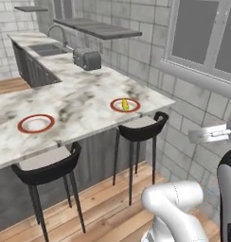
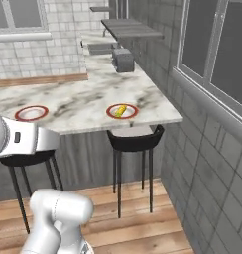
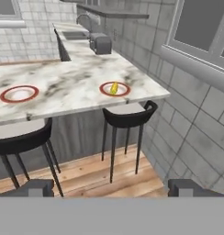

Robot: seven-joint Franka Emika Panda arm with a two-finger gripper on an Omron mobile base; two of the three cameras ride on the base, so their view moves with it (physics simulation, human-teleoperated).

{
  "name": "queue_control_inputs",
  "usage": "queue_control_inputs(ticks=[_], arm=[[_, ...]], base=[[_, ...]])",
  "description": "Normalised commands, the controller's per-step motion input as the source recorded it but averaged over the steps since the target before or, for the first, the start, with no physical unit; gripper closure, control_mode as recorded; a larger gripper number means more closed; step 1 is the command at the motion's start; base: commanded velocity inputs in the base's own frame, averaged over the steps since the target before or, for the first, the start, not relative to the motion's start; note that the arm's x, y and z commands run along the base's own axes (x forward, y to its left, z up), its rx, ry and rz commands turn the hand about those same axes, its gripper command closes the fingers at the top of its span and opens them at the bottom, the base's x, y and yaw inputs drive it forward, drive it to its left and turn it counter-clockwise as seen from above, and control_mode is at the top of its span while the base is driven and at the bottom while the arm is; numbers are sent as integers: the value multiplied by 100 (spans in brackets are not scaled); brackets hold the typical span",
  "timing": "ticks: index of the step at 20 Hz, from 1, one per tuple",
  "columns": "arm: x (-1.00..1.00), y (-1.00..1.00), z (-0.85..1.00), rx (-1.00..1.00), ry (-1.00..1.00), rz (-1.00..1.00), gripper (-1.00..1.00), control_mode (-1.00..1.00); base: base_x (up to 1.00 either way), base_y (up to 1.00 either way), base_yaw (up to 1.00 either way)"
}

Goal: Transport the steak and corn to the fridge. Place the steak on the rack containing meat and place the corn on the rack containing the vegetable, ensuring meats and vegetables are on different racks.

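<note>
The corn (image 1: 125, 104) (image 2: 121, 110) (image 3: 114, 87) lies on a round red-rimmed plate (image 1: 115, 105) (image 2: 111, 111) (image 3: 104, 88) near the right-hand end of the marble surface (image 1: 79, 101) (image 2: 78, 101) (image 3: 72, 85), close to its front edge. A second red-rimmed plate (image 1: 36, 123) (image 2: 31, 113) (image 3: 19, 93) sits well apart to the left on the same surface, with nothing on it. Further back along the surface stands a grey toaster (image 1: 87, 59) (image 2: 123, 60) (image 3: 101, 44), and beyond it a sink with a curved tap (image 1: 57, 32) (image 3: 84, 20). Two black stools (image 1: 138, 128) (image 2: 135, 139) (image 3: 127, 117) stand on the wooden floor (image 1: 103, 198) (image 2: 133, 218) (image 3: 86, 174) in front of the surface, one just below the plate with the corn. A grey tiled wall with a window (image 1: 207, 38) (image 2: 212, 54) (image 3: 201, 32) runs along the right. The tool (image 3: 113, 187) hovers well back from the surface, above the floor, its two dark fingertips (image 3: 33, 187) spread wide with nothing between them.
</note>
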Motion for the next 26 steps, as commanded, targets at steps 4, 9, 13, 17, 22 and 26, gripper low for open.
queue_control_inputs(ticks=[4, 9, 13, 17, 22, 26], arm=[[0, 0, 0, 0, 0, 0, -100, 100], [0, 0, 0, 0, 0, 0, -100, 100], [0, 0, 0, 0, 0, 0, -100, 100], [0, 0, 0, 0, 0, 0, -100, 100], [0, 0, 0, 0, 0, 0, -100, 100], [0, 0, 0, 0, 0, 0, -100, 100]], base=[[76, -96, 14], [82, -12, 4], [100, 26, 0], [100, 10, 1], [100, 0, 4], [100, 2, 1]])
